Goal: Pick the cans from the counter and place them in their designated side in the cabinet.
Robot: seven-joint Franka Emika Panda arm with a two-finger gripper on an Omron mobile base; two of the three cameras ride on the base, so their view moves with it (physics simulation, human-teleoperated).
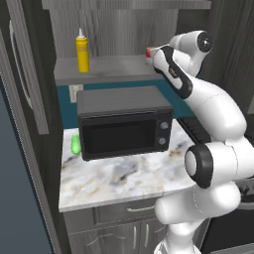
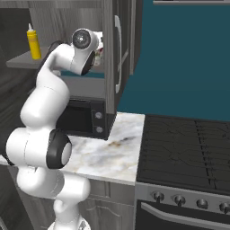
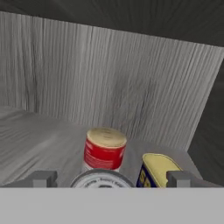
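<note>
I'm inside the dark grey wood-grain cabinet [image 3: 131,87], gripper [image 3: 104,179] straddling a silver-topped can [image 3: 101,180] though I cannot tell if it's clamped, red-and-white can [image 3: 104,151] just ahead, squat blue-and-yellow tin [image 3: 155,171] ahead-right, so next I'd set down and let go.

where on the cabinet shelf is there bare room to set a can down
The shelf is bare between the yellow squeeze bottle at its left end and the red-and-white can. The right end is crowded: that can, a blue-and-yellow tin and a silver-topped can at the end effector.
</note>
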